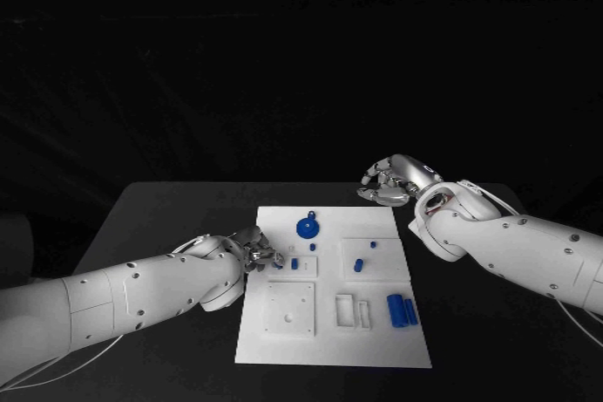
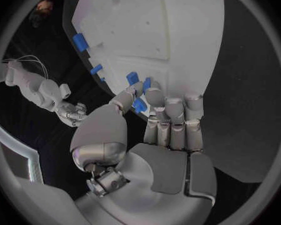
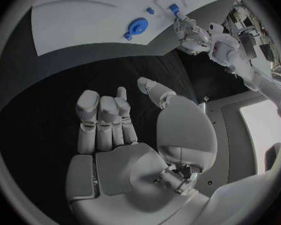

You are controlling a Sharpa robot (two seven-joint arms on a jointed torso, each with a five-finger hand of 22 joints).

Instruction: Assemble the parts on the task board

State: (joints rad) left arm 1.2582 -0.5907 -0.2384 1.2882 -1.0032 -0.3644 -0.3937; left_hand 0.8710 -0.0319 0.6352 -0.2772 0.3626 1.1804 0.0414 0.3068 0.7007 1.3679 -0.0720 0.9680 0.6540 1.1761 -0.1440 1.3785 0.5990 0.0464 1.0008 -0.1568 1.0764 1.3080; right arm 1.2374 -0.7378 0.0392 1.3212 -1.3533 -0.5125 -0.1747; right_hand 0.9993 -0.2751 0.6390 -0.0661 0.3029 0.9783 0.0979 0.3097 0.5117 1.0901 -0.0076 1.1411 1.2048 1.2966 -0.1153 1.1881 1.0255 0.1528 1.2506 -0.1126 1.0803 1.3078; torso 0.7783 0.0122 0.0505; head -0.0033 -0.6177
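Your left robot hand [image 1: 255,249] blocks the task board [image 1: 333,345] left edge | right robot hand [image 1: 387,181] sits off its far corner | bare tabletop [image 1: 176,210] flanks both sides | near edge open

One white task board [image 1: 377,350] lies on one black table [image 1: 176,210]. Blue parts counted on the board: one round disc part [image 1: 307,228], five small parts [image 1: 294,264], and two lying cylinders [image 1: 400,310]. Eight blue parts are distinguishable.
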